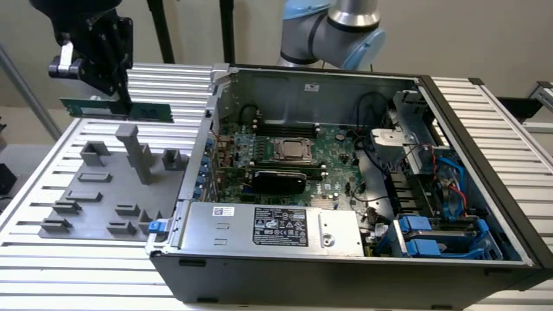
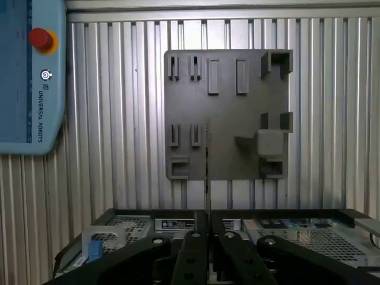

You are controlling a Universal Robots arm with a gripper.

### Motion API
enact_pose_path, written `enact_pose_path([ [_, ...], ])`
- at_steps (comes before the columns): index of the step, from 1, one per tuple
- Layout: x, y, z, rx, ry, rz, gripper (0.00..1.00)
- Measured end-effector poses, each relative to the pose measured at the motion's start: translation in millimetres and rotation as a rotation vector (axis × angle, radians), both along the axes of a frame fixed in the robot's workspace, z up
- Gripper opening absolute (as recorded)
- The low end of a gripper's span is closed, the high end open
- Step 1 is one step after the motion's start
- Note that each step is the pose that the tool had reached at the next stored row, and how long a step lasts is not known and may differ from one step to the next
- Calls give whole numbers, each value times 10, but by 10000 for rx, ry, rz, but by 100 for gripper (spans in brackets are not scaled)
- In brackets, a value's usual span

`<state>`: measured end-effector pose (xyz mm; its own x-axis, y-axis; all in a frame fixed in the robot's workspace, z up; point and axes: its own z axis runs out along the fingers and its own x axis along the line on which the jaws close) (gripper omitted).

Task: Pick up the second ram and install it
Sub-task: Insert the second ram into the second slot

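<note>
Green circuit board, long and thin, is the item under inspection: the second ram (image 1: 154, 112) is held in the hand (image 1: 122, 103), whose fingers are closed on the stick's upper edge. It is carried in the air above the far end of the grey fixture plate (image 1: 95, 194) and clear of the plate's upright blocks. In the exterior view the stick's long axis lies close to level and runs across the picture from left to right, with its flat face toward the camera. In the wrist view the second ram (image 2: 206, 172) appears edge-on as a thin line projecting from between the closed fingers of the hand (image 2: 207, 238), with the fixture plate (image 2: 225, 113) beyond it on the slatted worktop (image 2: 119, 178). A blue teach pendant (image 2: 29, 77) lies near the plate on the same surface. The open computer case (image 1: 346, 259) stands to the exterior view's right of the hand and lower than it, with the motherboard (image 1: 333, 139) exposed inside around the CPU socket (image 1: 292, 150). Judgement: the stick is lifted out of the fixture but not yet installed, and hand and board are well apart. The relation that governs the work is the sideways and downward offset from stick to board. I cannot tell which slot is free.
</note>
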<state>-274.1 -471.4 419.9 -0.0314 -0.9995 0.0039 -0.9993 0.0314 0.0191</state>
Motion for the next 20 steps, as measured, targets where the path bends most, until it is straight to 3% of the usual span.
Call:
enact_pose_path([
  [6,274,0,60,0,14,1,0],
  [20,911,0,68,0,18,0,0],
])
